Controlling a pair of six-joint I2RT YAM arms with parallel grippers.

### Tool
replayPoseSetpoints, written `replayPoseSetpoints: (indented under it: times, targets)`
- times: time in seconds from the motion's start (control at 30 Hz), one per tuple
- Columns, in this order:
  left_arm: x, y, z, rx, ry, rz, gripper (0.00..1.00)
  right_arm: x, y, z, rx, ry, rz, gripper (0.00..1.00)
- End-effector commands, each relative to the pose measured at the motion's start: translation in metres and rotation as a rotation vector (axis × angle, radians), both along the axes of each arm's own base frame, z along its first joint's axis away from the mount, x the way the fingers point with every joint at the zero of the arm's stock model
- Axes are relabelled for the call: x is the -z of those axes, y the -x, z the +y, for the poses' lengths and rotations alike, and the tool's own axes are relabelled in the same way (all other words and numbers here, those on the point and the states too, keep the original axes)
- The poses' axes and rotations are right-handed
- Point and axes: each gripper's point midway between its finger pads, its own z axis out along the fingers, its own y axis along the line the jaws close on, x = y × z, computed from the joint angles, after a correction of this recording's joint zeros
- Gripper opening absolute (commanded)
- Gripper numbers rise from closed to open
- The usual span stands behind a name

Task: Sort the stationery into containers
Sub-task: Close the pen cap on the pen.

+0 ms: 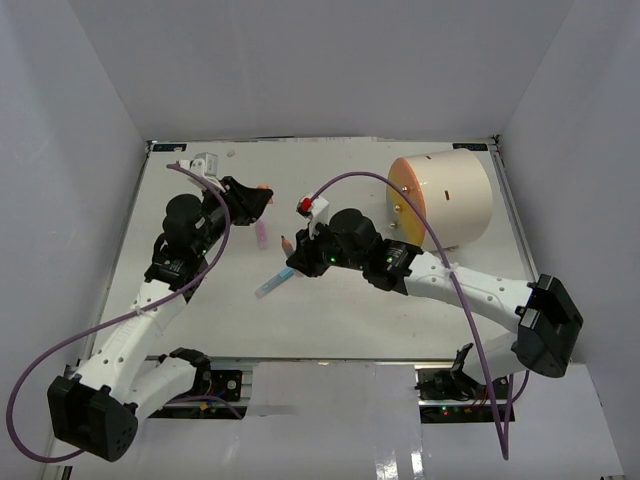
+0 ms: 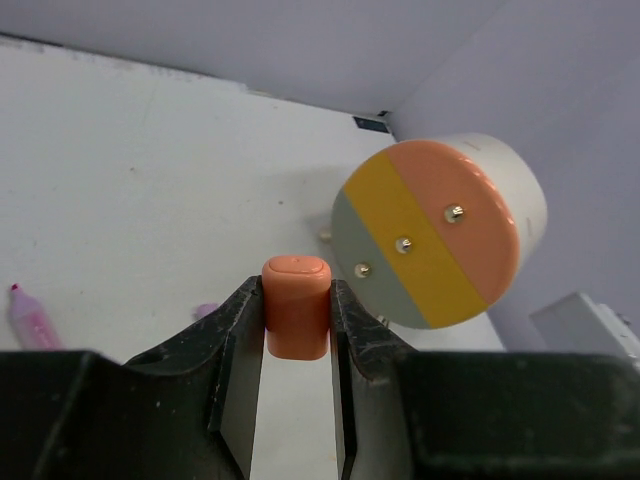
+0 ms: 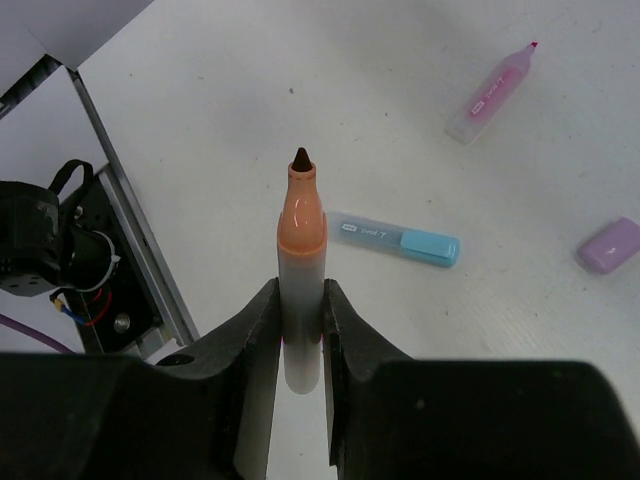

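Clamping an orange cap [image 2: 296,280] between its jaws, your left gripper [image 2: 297,300] hung toward the far edge of the tabletop [image 1: 330,320]. Your right gripper [image 3: 300,300] had its jaws clenched on an uncapped orange marker [image 3: 301,215] above mid-tabletop. The drum [image 1: 450,200] lay in the far right corner; a blue pen [image 3: 395,238], pink highlighter [image 3: 495,92] and purple cap [image 3: 608,245] lay loose.

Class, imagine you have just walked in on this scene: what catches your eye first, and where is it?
The big cream drum lies on its side at the far right of the table, its face striped orange, yellow and grey. The left gripper pinches an orange cap, and the right gripper holds an uncapped orange marker near a blue pen on the table.
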Motion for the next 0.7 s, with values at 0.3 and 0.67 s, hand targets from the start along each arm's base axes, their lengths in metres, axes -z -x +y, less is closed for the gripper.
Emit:
replayPoseSetpoints:
  times: [0.3, 0.67]
  targets:
    - [-0.033, 0.028, -0.029, 0.116, 0.097, -0.165, 0.15, -0.047, -0.011, 0.024, 0.043, -0.131, 0.005, 0.08]
    - [-0.031, 0.037, -0.037, 0.155, 0.101, -0.182, 0.15, -0.064, -0.028, 0.023, 0.124, -0.152, -0.042, 0.08]
